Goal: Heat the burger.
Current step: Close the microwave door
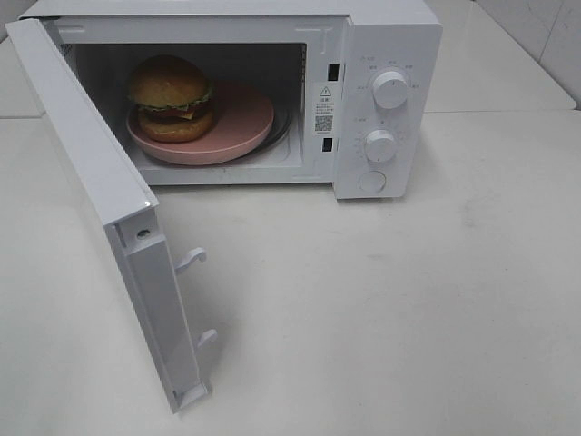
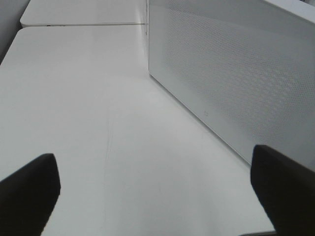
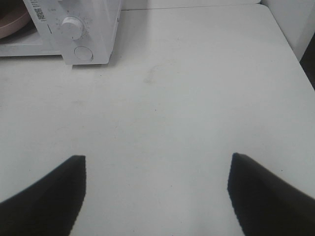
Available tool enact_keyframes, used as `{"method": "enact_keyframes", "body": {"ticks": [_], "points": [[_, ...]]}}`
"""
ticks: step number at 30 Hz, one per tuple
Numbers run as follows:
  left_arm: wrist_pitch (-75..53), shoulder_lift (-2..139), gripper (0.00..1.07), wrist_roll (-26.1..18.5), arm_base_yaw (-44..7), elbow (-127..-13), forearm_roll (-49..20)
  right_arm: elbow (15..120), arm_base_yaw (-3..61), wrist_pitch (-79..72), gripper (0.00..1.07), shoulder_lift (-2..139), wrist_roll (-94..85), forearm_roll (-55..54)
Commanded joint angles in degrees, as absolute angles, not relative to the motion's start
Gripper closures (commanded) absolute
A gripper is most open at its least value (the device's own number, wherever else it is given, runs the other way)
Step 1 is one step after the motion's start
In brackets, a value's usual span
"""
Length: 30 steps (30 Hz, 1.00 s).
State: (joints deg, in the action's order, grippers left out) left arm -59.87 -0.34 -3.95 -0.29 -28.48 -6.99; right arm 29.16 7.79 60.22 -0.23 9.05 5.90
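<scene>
1. Leftmost, the microwave door (image 1: 118,227) stands swung wide; the left gripper (image 2: 153,164) (visible only to its own wrist camera) holds its jaws spread and empty above the table (image 2: 74,98), beside a perforated white panel (image 2: 236,73).
2. Inside the microwave (image 1: 399,36), the burger (image 1: 171,98) sits on a pink plate (image 1: 243,125), its far side shadowed.
3. A warning sticker (image 1: 324,107) bears a QR code; its print and the markings around the upper knob (image 1: 389,89) are illegible.
4. The right gripper (image 3: 157,164) is likewise parted, empty, fingertips alone showing.

The door (image 1: 86,154) juts forward, wide open, walling off the left of the table (image 1: 408,309). Right of it, bare tabletop runs to the microwave (image 1: 386,45) mouth. Inside, burger (image 1: 171,98) and plate (image 1: 243,125) take most of the floor.
</scene>
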Motion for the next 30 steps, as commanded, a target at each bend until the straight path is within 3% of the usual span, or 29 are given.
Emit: {"method": "enact_keyframes", "body": {"ticks": [1,30], "points": [[-59.47,-1.43,0.03,-3.72,-0.23,-28.36,-7.16,29.16,7.33,59.47,0.31,-1.72,7.79,5.27],[-59.47,-1.49,0.03,-3.72,-0.23,-28.36,-7.22,29.16,7.33,59.47,0.31,-1.72,7.91,5.27]]}}
